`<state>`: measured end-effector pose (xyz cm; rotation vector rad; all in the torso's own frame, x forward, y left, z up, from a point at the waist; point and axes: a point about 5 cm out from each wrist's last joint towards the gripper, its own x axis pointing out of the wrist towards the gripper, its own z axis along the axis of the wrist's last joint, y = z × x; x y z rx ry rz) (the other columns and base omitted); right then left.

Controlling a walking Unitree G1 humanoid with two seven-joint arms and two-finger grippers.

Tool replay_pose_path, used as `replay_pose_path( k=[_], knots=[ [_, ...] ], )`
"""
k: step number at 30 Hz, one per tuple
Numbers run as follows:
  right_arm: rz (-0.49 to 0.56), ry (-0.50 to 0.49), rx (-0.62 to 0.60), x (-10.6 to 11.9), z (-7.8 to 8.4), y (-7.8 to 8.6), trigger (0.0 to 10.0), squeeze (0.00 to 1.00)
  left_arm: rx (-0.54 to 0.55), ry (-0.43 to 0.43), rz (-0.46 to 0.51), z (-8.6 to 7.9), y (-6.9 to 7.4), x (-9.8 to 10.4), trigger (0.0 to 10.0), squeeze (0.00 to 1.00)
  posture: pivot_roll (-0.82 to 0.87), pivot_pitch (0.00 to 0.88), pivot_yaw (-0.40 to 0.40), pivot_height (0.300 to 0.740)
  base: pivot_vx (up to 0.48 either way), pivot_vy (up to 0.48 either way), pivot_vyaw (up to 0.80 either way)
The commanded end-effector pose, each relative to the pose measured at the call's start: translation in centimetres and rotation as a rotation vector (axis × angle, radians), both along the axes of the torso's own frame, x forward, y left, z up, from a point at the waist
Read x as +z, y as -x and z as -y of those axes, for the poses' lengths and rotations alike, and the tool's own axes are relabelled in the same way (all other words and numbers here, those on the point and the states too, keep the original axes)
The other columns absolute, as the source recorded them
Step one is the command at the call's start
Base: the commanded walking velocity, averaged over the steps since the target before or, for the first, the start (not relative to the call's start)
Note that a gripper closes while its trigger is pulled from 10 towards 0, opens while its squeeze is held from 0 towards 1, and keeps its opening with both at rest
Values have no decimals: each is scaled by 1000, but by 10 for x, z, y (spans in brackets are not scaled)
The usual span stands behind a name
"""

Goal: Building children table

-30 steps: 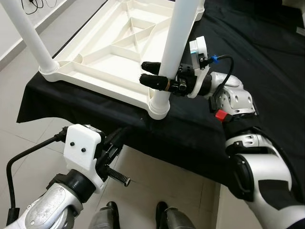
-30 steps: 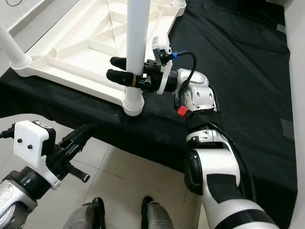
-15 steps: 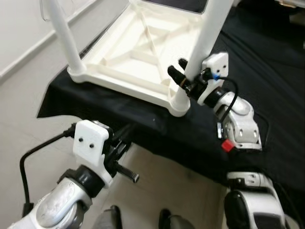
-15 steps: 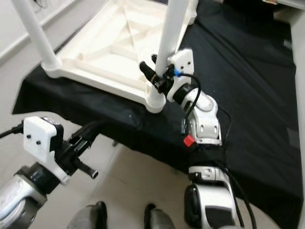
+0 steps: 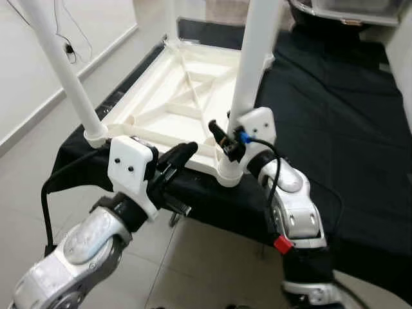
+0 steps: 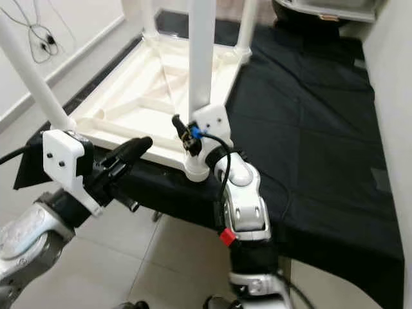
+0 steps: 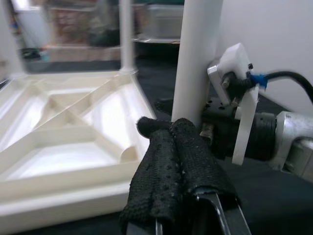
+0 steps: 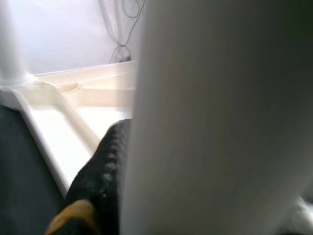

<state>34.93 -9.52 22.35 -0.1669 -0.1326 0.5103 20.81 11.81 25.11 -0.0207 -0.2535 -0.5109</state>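
Note:
The white children's table (image 5: 168, 113) lies upside down on a black cloth (image 5: 335, 122), with its legs standing up. My right gripper (image 5: 221, 136) is shut on the near right leg (image 5: 252, 71) just above its socket. In the right wrist view the leg (image 8: 220, 117) is very close, with one black finger (image 8: 100, 181) beside it. My left gripper (image 5: 181, 153) hovers at the table's near rim, a little left of that leg. Its fingers (image 7: 171, 161) are pressed together and hold nothing. The near left leg (image 5: 64, 74) stands at the other front corner.
The black cloth hangs over the front edge above a tiled floor (image 5: 212, 257). To the right of the table lies a wide stretch of bare cloth (image 6: 309, 129). A white wall with dangling cables (image 6: 38, 38) is on the left, and a grey bin (image 5: 347, 8) stands at the back.
The camera has pulled back and tilted up, so the whole scene has shifted. My left gripper has risen from below the cloth edge to the table's near rim. The right gripper still grips the leg.

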Motion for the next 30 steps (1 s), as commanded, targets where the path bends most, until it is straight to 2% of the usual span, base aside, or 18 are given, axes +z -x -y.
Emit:
replay_pose_path(
  k=[1, 2, 3, 4, 7, 9, 10, 11, 13, 18, 20, 21, 22, 23, 24, 25, 30],
  knots=[
    [-58, -56, 46, -2, -6, -1, 10000, 1000, -2, -7, -10, 0, 5, -2, 10000, 0, 79, 180, -47, 740, 0, 0, 0],
    [-41, 0, 112, 0, -7, 1, 10000, 1000, 0, -7, -15, 0, 7, -2, 10000, 0, 90, 201, -52, 740, 0, 0, 0],
    [-41, 0, 112, 0, -7, 1, 10000, 1000, 0, -7, -15, 0, 7, -2, 10000, 0, 90, 201, -52, 740, 0, 0, 0],
    [-33, 53, 202, 0, -5, 5, 10000, 1000, -3, -2, -19, 1, 9, -3, 10000, 0, 102, 217, -55, 740, 0, 0, 0],
    [-26, 104, 261, -1, 0, 7, 10000, 1000, -6, -3, -22, 1, 10, -3, 10000, 0, 107, 228, -57, 740, 0, 0, 0],
    [-35, 126, 369, 2, 17, 0, 10000, 976, -5, 0, -41, 2, 16, -6, 10000, 0, 123, 260, -66, 740, 0, 0, 0],
    [-22, 108, 401, 10, 26, -7, 10000, 0, -1, -1, -49, 3, 19, -7, 10000, 0, 133, 270, -72, 740, 0, 0, 0],
    [-22, 108, 401, 10, 26, -7, 10000, 0, -1, -1, -49, 3, 19, -7, 10000, 0, 133, 270, -72, 740, 0, 0, 0],
    [-13, 60, 466, 23, 37, -17, 10000, 0, 5, -2, -62, 3, 23, -9, 10000, 0, 146, 285, -77, 740, 0, 0, 0],
    [-14, 26, 510, 30, 42, -23, 10000, 0, 10, 1, -72, 4, 28, -10, 10000, 0, 165, 301, -82, 740, 0, 0, 0],
    [-46, 3, 600, 32, 45, -25, 10000, 0, 14, -1, -76, 5, 33, -9, 10000, 0, 184, 311, -87, 740, 0, 0, 0],
    [-46, 3, 600, 32, 45, -25, 10000, 0, 14, -1, -76, 5, 33, -9, 10000, 0, 184, 311, -87, 740, 0, 0, 0],
    [-74, 10, 664, 32, 47, -24, 10000, 0, 21, 2, -78, 4, 35, -9, 10000, 0, 198, 318, -89, 740, 0, 0, 0],
    [-95, 34, 702, 32, 52, -25, 2706, 0, 26, 6, -79, 3, 36, -9, 10000, 0, 209, 326, -94, 740, 0, 0, 0],
    [-95, 34, 702, 32, 52, -25, 2706, 0, 26, 6, -79, 3, 36, -9, 10000, 0, 209, 326, -94, 740, 0, 0, 0],
    [-118, 36, 735, 33, 56, -25, 0, 0, 30, 12, -80, 2, 37, -9, 10000, 0, 209, 328, -93, 740, 0, 0, 0],
    [-113, 23, 751, 39, 65, -28, 0, 0, 35, 12, -90, 2, 38, -10, 10000, 0, 203, 339, -97, 740, 0, 0, 0]
  ],
)
